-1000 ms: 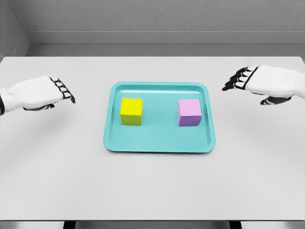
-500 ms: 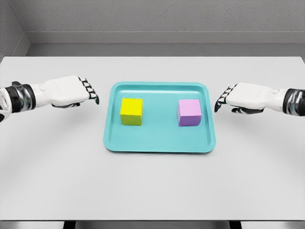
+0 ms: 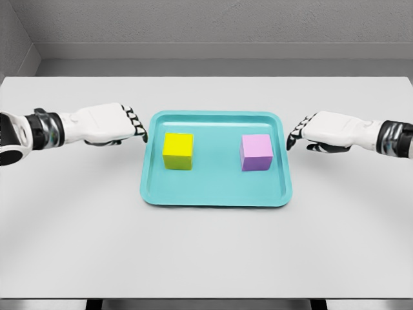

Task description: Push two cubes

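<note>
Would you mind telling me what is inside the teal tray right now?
The teal tray holds a yellow cube on its left and a purple cube on its right, apart from each other. The tray floor directly under each cube is covered.

Simulated test space, seemingly: bare grey table (image 3: 206, 258), blank walls (image 3: 213, 22).

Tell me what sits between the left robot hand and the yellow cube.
Head view: only the teal tray's raised left rim and a strip of its bare floor separate the left robot hand from the yellow cube.
</note>
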Action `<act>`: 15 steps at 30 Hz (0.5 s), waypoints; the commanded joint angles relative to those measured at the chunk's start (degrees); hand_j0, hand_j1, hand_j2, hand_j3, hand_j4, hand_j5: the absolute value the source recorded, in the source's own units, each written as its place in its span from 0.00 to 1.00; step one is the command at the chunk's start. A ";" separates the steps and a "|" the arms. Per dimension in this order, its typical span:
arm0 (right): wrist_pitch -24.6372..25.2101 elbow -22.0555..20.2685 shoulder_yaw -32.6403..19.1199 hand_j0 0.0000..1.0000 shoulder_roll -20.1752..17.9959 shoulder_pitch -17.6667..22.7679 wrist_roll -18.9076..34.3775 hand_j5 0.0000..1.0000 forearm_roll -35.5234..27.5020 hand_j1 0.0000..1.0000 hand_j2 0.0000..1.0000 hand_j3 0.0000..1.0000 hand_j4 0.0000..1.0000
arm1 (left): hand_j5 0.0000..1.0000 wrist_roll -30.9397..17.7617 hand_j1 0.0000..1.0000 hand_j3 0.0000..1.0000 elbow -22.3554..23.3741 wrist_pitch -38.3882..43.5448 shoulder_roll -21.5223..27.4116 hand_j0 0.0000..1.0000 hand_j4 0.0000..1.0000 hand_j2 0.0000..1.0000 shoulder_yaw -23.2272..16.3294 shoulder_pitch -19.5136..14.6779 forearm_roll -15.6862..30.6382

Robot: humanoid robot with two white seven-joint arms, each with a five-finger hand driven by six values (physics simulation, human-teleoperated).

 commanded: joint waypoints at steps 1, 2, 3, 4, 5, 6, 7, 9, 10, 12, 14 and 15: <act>0.15 0.33 -0.01 0.59 0.96 0.00 -0.02 0.59 -0.22 0.59 0.59 0.59 0.59 | 0.68 -0.18 0.68 0.68 0.07 0.12 -0.34 0.68 0.68 0.68 -0.57 0.00 0.20; 0.15 0.24 0.16 0.59 1.13 0.00 -0.02 0.59 -0.22 0.59 0.59 0.59 0.59 | 0.68 -0.18 0.68 0.68 0.07 0.12 -0.34 0.68 0.68 0.68 -0.57 0.00 0.20; 0.15 0.33 0.34 0.59 1.22 0.00 -0.02 0.59 -0.22 0.59 0.59 0.59 0.59 | 0.68 -0.18 0.68 0.68 -0.01 0.12 -0.42 0.68 0.68 0.68 -0.65 0.00 0.20; 0.15 0.33 0.34 0.59 1.39 0.09 -0.02 0.59 0.04 0.59 0.59 0.59 0.59 | 0.68 -0.18 0.68 0.68 -0.01 0.12 -0.42 0.68 0.68 0.68 -0.65 -0.09 0.20; 0.15 0.33 0.34 0.59 1.66 0.00 -0.02 0.59 0.13 0.59 0.59 0.59 0.59 | 0.68 -0.18 0.68 0.68 0.07 0.12 -0.60 0.68 0.68 0.68 -0.65 -0.26 0.20; 0.15 0.42 0.43 0.59 2.27 0.09 -0.02 0.59 0.13 0.59 0.59 0.59 0.59 | 0.69 -0.18 0.69 0.69 0.07 0.12 -1.39 0.69 0.69 0.69 -0.65 -0.26 0.20; 0.15 0.77 0.60 0.59 2.45 0.09 -0.02 0.59 0.13 0.59 0.59 0.59 0.59 | 0.69 -0.18 0.69 0.69 0.07 0.12 -1.39 0.69 0.69 0.69 -0.65 -0.26 0.11; 0.15 0.77 1.04 0.59 2.80 0.61 -0.02 0.59 0.13 0.59 0.59 0.59 0.59 | 0.68 -0.53 0.68 0.68 0.25 0.12 -1.39 0.68 0.68 0.68 -1.09 -0.35 0.20; 0.15 0.77 1.04 0.59 2.80 0.79 -0.02 0.59 0.13 0.59 0.59 0.59 0.59 | 0.68 -0.53 0.68 0.68 0.25 0.12 -1.39 0.68 0.68 0.68 -1.09 -0.35 0.20; 0.15 0.77 1.13 0.59 3.33 0.88 -0.02 0.59 0.22 0.59 0.59 0.59 0.59 | 0.68 -0.53 0.68 0.68 0.25 0.12 -1.39 0.68 0.68 0.68 -1.09 -0.35 0.11; 0.15 0.68 1.04 0.59 3.59 1.32 -0.02 0.59 0.57 0.59 0.59 0.59 0.59 | 0.69 -0.62 0.69 0.69 0.60 0.12 -1.48 0.69 0.69 0.69 -1.09 -0.35 0.11; 0.15 0.51 1.04 0.59 3.59 1.32 -0.02 0.59 0.57 0.59 0.59 0.59 0.59 | 0.68 -1.14 0.68 0.68 0.87 0.12 -1.48 0.68 0.68 0.68 -1.09 -0.44 0.20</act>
